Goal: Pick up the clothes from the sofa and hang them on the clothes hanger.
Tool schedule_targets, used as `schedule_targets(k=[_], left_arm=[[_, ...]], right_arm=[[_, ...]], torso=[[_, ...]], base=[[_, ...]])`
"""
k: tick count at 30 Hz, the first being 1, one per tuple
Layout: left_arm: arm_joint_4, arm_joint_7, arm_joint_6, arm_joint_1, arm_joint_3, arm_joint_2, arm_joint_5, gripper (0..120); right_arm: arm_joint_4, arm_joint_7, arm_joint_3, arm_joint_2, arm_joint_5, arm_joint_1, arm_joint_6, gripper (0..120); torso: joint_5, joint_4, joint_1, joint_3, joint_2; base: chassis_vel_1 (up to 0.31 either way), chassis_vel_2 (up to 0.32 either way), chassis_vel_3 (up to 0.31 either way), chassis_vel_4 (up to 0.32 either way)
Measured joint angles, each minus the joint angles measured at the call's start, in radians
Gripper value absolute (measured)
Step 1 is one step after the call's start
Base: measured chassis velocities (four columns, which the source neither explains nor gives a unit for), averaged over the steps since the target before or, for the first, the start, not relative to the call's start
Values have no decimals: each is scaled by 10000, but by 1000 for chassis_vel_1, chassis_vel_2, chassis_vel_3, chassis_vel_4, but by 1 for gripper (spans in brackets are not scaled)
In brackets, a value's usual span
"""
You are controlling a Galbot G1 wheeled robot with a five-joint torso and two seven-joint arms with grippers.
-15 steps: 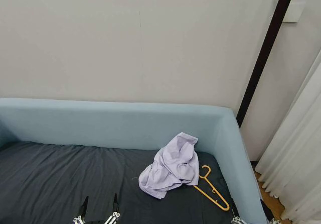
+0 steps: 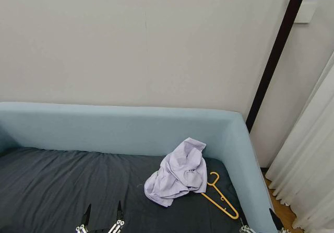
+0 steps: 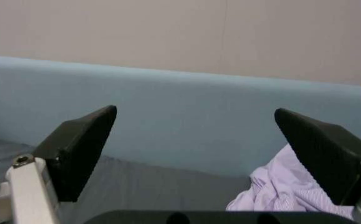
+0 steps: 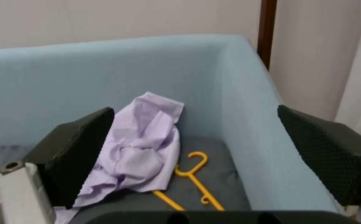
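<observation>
Head view: we see lilac shirt (image 2: 177,173) crumpled on sofa (image 2: 104,128), touching orange hanger (image 2: 222,199); left gripper (image 2: 104,208) & right gripper (image 4: 194,112) both spread wide.

A plain off-white painted wall (image 2: 146,45) fills the background, with a thin vertical seam (image 2: 145,21) running down its upper part. To the right, a dark brown wooden post (image 2: 274,55) leans across the head view from the top corner downward. A small white rectangular panel (image 2: 304,11) sits just beside the post's top. Pleated white curtains (image 2: 308,175) hang at the far right, above a strip of light wooden floor (image 2: 279,204).
</observation>
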Motion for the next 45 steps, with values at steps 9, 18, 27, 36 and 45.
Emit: schedule_targets(k=[9, 18, 27, 36, 45], left_arm=[[369, -3, -118, -14, 16, -54, 58, 100], [774, 1, -196, -91, 138, 106, 63, 100], [785, 0, -275, 117, 84, -150, 228, 100], [784, -47, -339, 321, 0, -578, 524, 100], [842, -171, -553, 606, -254, -960, 591, 100]], right_arm=[[533, 803, -303, -1301, 1541, 450, -2804, 100], [494, 1181, -645, -2937, 2823, 1580, -4617, 100], [-710, 1428, -2533, -5252, 4925, 5107, -5979, 100], [-2832, 2758, -6285, -4927, 8274, 10385, -7553, 100], [-5711, 2519, -9042, -2875, 7916, 13257, -7874, 100]], torso=[[0, 5, 0, 1, 0], [0, -1, 0, 0, 0], [1, 2, 0, 1, -1], [-2, 3, 1, 2, -1], [-6, 0, 1, 1, 0]], base=[[0, 0, 0, 0], [0, 0, 0, 0], [0, 0, 0, 0], [0, 0, 0, 0], [0, 0, 0, 0]])
